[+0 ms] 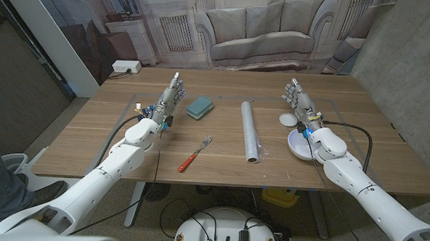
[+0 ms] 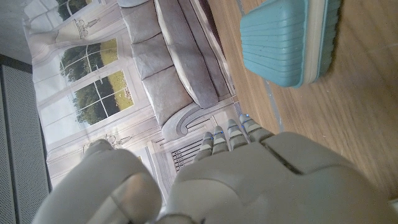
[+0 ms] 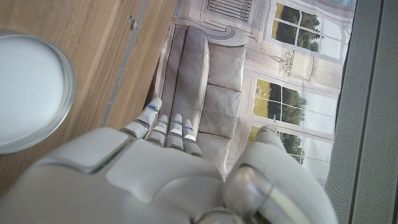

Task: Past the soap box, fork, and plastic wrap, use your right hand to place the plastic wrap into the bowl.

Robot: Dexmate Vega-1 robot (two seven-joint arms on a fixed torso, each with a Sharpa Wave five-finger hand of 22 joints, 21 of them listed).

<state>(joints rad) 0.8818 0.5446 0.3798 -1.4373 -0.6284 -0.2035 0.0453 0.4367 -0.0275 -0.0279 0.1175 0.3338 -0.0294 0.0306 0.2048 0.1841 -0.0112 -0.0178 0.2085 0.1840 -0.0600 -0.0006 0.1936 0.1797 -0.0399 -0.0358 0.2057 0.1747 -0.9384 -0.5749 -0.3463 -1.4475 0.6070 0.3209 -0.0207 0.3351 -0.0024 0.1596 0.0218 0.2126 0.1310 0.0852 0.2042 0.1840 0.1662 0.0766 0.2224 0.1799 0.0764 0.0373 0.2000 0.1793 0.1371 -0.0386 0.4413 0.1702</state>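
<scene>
At the left of the wooden counter the left hand stands with its fingers apart and reaching up, holding nothing. Just beside it lies the soap box, a teal rounded block; the left wrist view shows its top finely ribbed, over a paler band and a darker base. Nearer the front edge lies the fork, thin, with a red handle and grey metal tines, set on a slant. At the middle is the plastic wrap, a long, slim, glossy roll lying front to back, well apart from both hands. Past it, on the right, a small white disc lies flat, and the bowl, white, smooth and shallow, sits under the right wrist. The right hand is raised beyond the bowl, fingers spread and empty.

As I see it, nothing is grasped yet, so the risks lie ahead. The roll is round and slick; a touch from one side could send it rolling towards the fork or the counter's edge. It is far longer than the bowl is wide, so it will probably rest across the rim and could tip the light bowl or slide out. The forearm hangs over the bowl and might nudge it while reaching across.
</scene>
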